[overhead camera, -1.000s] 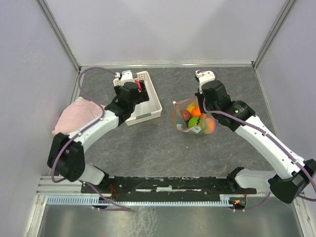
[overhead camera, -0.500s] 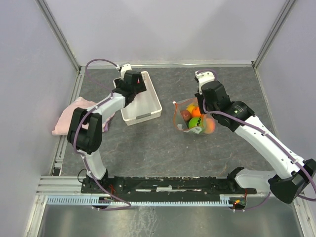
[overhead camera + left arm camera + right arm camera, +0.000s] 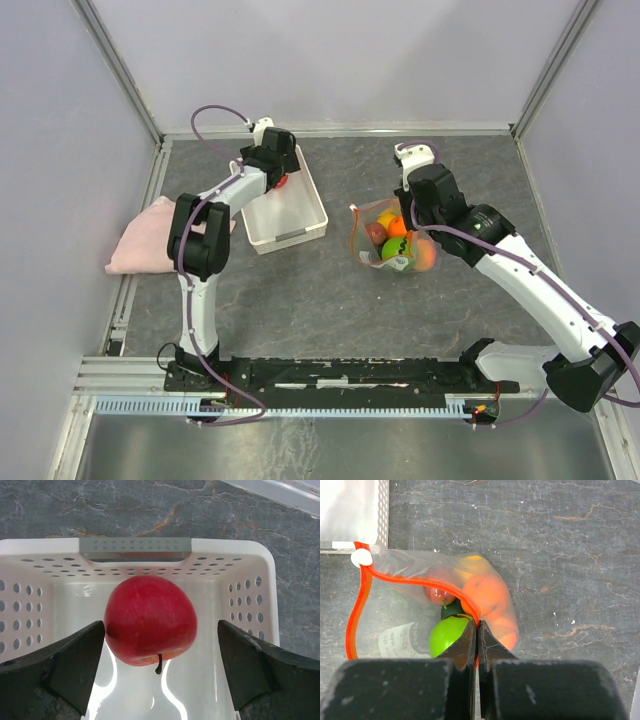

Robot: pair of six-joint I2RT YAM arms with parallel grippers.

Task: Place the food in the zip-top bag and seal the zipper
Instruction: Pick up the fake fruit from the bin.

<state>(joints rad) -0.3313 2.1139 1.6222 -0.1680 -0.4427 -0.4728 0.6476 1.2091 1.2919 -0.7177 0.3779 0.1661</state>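
My left gripper (image 3: 161,672) is open over the far end of the white perforated basket (image 3: 250,605), its jaws standing either side of a red apple (image 3: 150,620) without touching it. The apple shows as a red spot in the top view (image 3: 283,180). My right gripper (image 3: 477,630) is shut on the orange-red zipper (image 3: 420,582) of the clear zip-top bag (image 3: 410,565), holding the mouth open. Inside the bag lie an orange fruit (image 3: 487,592), a bright green one (image 3: 447,632), a dark green one and a small red one (image 3: 440,596). The bag sits mid-table in the top view (image 3: 395,240).
A pink cloth (image 3: 150,235) lies at the table's left edge. The basket (image 3: 290,225) stands just left of the bag. Grey walls enclose the table on three sides. A paper label (image 3: 400,640) lies in the bag.
My left arm has swung from above the basket's middle toward its far end, uncovering the pink cloth, and now hovers over the red apple. The right arm and bag have not moved.
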